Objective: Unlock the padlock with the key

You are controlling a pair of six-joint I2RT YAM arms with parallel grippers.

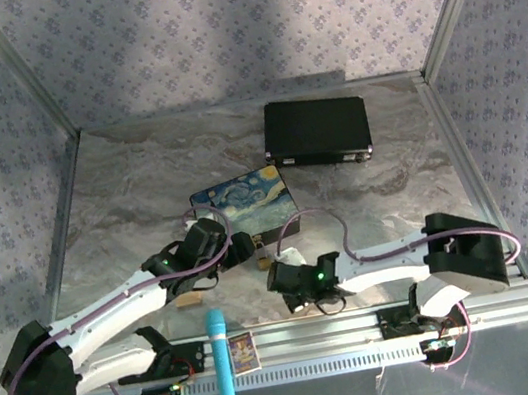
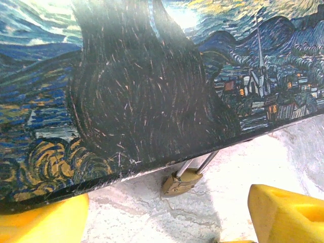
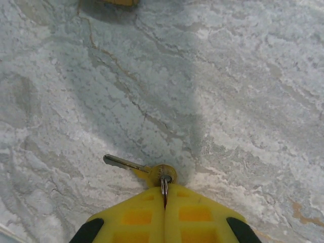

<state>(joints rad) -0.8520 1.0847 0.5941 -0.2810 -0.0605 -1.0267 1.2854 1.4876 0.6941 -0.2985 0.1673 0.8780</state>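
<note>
Padlock (image 2: 181, 181) at lower centre of your left wrist view, on the counter (image 2: 223, 202) against the edge of the painted box (image 2: 142, 91), your left jaws wide, right jaws pinched on the key (image 3: 152, 172).

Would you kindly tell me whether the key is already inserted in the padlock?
No, the key lies flat on the table with its blade bare, its ring pinched by the right gripper.

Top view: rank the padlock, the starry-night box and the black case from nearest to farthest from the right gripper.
From the right gripper, shut on the key:
1. padlock, just up-left of it.
2. starry-night box, behind the padlock.
3. black case, toward the back wall.
</note>
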